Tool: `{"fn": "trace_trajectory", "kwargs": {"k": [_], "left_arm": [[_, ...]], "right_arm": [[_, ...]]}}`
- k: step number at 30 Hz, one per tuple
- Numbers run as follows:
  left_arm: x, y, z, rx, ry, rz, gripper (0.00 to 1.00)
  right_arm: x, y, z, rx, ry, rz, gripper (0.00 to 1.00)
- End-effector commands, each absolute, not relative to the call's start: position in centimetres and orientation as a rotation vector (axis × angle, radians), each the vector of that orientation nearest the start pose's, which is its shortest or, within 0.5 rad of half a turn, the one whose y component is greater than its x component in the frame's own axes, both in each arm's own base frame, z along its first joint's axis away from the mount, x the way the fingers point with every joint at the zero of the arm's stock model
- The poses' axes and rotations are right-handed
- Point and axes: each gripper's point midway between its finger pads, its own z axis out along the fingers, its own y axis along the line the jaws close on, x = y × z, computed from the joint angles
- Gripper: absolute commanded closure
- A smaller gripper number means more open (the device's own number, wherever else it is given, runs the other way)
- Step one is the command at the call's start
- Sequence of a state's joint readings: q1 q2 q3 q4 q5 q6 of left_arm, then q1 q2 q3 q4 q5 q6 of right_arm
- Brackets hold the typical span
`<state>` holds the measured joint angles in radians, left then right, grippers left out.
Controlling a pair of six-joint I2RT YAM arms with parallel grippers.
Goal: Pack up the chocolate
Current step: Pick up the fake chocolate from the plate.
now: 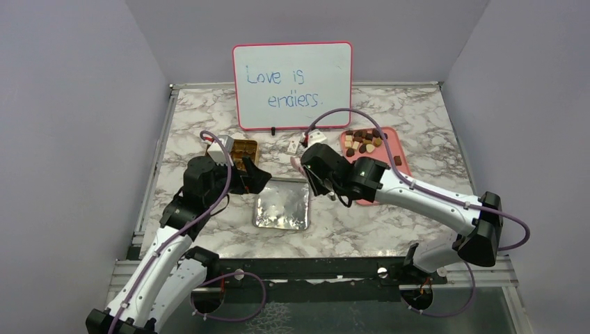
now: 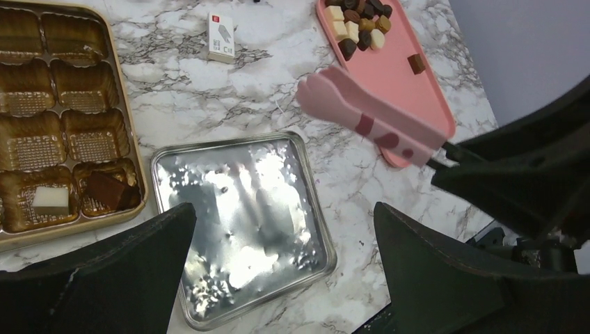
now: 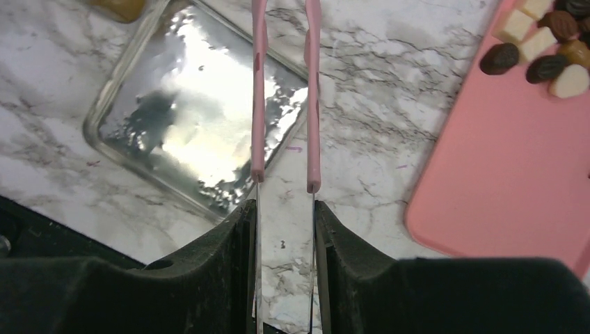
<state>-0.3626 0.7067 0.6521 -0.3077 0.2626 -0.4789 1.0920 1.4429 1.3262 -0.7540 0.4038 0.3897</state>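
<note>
The chocolate (image 1: 363,141) lies in a pile of dark, light brown and cream pieces at the far end of a pink tray (image 1: 396,174). The pile (image 2: 358,28) also shows in the left wrist view, with one brown piece (image 2: 417,63) apart from it. A gold tin (image 2: 132,139) with cups holds a cream piece (image 2: 51,200) and a dark piece (image 2: 106,189). My right gripper (image 3: 285,209) is shut on pink tongs (image 3: 312,104), whose arms stand apart over the marble. My left gripper (image 2: 284,212) hangs open above a silver lid (image 2: 243,216), holding nothing.
A whiteboard (image 1: 292,85) with writing stands at the back. A small white card (image 2: 221,37) lies on the marble between the gold tin (image 1: 243,149) and the pink tray. The silver lid (image 1: 282,204) lies between the two arms.
</note>
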Motion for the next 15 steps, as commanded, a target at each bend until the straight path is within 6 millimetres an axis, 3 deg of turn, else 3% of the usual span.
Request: {"fn": "trace_trajectory", "kwargs": {"k": [1,10,15], "left_arm": [[22.8,-15.8,21.6,0.097,1.962,-0.817,0.01],[22.7,-14.9,21.4,0.081,1.941,-0.768,0.01],[22.7,-15.0,21.2,0.091,1.951,-0.769,0.01]], "right_arm": [[23.8,25.0,19.9,-0.487,2.303,0.085,0.63],[27.2,17.2,18.7,-0.199,2.382,-0.048,0.63],[29.1,12.1,16.3,-0.036,2.434,-0.197,0.63]]}}
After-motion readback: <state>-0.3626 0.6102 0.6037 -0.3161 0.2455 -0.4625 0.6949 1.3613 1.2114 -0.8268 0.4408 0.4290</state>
